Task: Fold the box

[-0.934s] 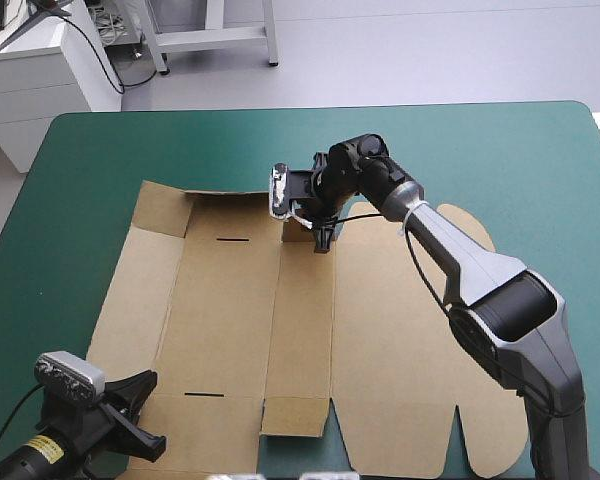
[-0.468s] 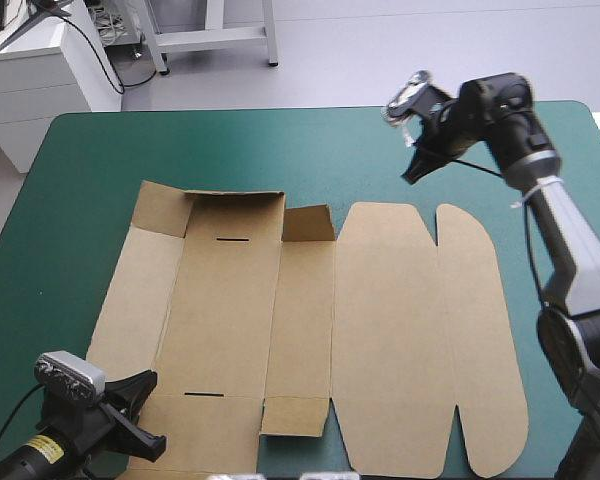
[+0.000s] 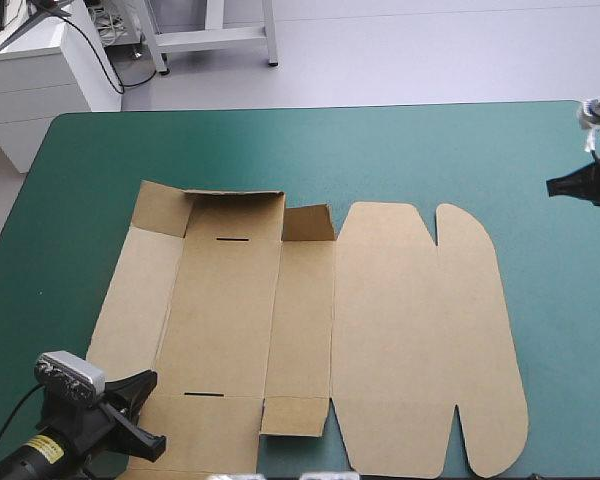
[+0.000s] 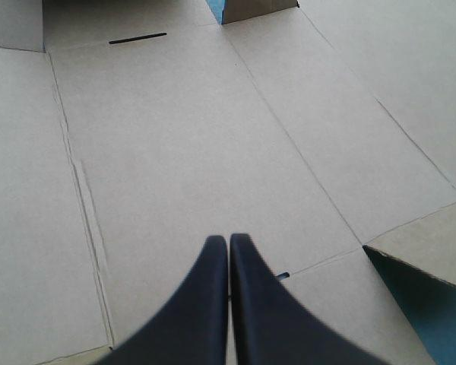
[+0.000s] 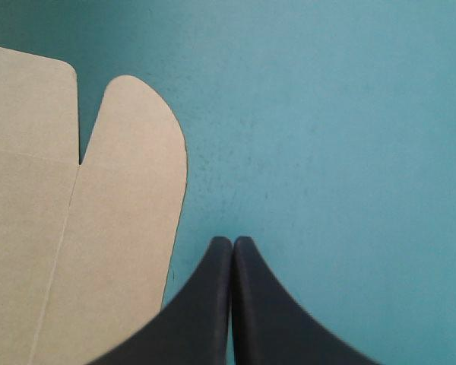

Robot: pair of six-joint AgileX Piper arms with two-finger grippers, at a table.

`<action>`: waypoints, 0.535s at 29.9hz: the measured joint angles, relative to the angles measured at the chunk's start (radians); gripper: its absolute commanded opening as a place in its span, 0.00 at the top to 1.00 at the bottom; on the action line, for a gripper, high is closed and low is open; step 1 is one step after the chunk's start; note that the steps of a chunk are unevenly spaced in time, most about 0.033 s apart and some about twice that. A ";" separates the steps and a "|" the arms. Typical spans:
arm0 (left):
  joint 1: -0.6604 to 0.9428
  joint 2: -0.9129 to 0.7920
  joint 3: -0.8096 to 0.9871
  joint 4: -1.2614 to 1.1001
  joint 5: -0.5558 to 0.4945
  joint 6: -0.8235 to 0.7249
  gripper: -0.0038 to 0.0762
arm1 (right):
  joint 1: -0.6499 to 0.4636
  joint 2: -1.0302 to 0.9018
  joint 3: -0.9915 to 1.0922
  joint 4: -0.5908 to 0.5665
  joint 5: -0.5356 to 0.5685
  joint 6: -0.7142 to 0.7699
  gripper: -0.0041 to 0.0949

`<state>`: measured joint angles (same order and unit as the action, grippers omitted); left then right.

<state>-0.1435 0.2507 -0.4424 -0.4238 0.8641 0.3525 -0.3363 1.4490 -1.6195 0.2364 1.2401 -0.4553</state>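
The brown box (image 3: 310, 320) lies spread flat across the middle of the teal-green cover, with its far-left wall (image 3: 235, 210) and a small far flap (image 3: 308, 222) tilted up a little. My left gripper (image 3: 145, 415) is at the box's near-left corner; in the left wrist view it (image 4: 229, 239) is shut over the board (image 4: 197, 129), holding nothing. My right gripper (image 3: 558, 187) hangs at the table's right edge, away from the box. Seen from the right wrist, it (image 5: 232, 242) is shut over bare cover, beside the box's rounded lid flap (image 5: 129, 160).
A narrow slot (image 4: 137, 37) shows in the board ahead of my left gripper. A small near flap (image 3: 295, 415) lies at the box's near edge. Bare teal-green cover (image 3: 310, 150) runs beyond the box's far edge and along its right side.
My right gripper has drawn away from the small far flap, swinging up and right to the table's right edge. The box and my left gripper have stayed put.
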 measured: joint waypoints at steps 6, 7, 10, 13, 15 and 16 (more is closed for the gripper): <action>0.000 0.000 0.000 0.000 0.000 0.000 0.96 | -0.031 -0.235 0.241 0.010 -0.008 0.070 0.98; 0.000 0.000 0.000 0.000 0.000 0.000 0.96 | -0.028 -0.277 0.287 0.011 -0.010 0.076 0.98; 0.000 0.000 0.000 0.000 0.000 0.000 0.96 | -0.027 -0.394 0.413 0.015 -0.030 0.097 0.98; 0.000 0.000 0.000 0.000 0.001 0.000 0.96 | -0.027 -0.511 0.543 0.018 -0.060 0.107 0.98; 0.000 0.007 0.000 0.000 0.001 0.000 0.96 | -0.027 -0.590 0.620 0.019 -0.082 0.117 0.98; 0.000 0.016 0.000 0.000 0.001 0.000 0.96 | -0.026 -0.627 0.647 0.020 -0.090 0.121 0.98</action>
<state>-0.1435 0.2663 -0.4424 -0.4241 0.8650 0.3525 -0.3622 0.8217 -0.9723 0.2564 1.1506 -0.3338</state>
